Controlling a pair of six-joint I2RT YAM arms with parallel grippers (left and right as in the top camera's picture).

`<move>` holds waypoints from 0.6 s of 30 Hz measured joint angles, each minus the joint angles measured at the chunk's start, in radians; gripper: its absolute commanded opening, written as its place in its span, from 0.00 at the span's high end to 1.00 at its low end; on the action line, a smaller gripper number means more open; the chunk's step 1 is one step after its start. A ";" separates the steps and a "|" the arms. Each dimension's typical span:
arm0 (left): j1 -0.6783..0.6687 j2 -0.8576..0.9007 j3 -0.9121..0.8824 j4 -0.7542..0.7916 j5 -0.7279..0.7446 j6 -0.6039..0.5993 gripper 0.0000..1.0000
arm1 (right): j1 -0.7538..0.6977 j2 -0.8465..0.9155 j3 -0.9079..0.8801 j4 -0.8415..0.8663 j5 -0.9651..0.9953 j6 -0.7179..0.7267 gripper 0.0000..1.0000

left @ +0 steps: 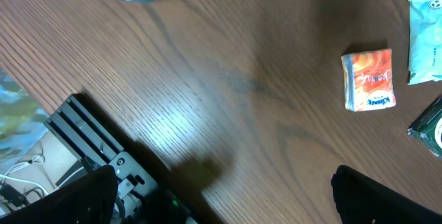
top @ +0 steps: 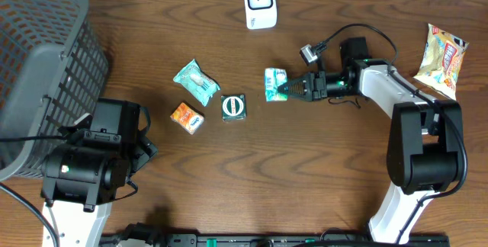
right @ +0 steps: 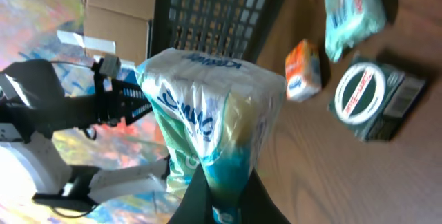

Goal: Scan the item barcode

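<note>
My right gripper (top: 289, 88) is shut on one end of a teal and white soft pack (top: 274, 85), holding it out sideways well above the table. In the right wrist view the pack (right: 207, 106) fills the middle, pinched between the dark fingers of the right gripper (right: 224, 200). No barcode shows on its visible faces. A white scanner (top: 259, 3) stands at the far edge, well beyond the pack. My left gripper (left: 224, 210) is open and empty over bare wood near the front left, with its fingers (left: 376, 196) wide apart.
A teal packet (top: 196, 79), an orange pack (top: 187, 117) and a dark box with a round green label (top: 233, 107) lie left of the held pack. A grey basket (top: 38, 72) fills the far left. A yellow snack bag (top: 442, 60) lies at the right edge.
</note>
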 measured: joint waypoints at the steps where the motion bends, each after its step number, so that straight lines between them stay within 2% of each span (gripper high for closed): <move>1: 0.000 0.000 0.000 0.000 0.000 0.000 0.03 | -0.004 0.000 0.000 0.037 -0.003 0.014 0.99; 10: 0.000 0.000 0.000 0.000 0.000 0.000 0.02 | -0.053 0.000 0.002 0.354 -0.017 0.250 0.99; 18: 0.000 0.000 0.000 0.000 0.000 0.000 0.02 | -0.029 0.000 0.002 0.398 -0.019 0.349 0.99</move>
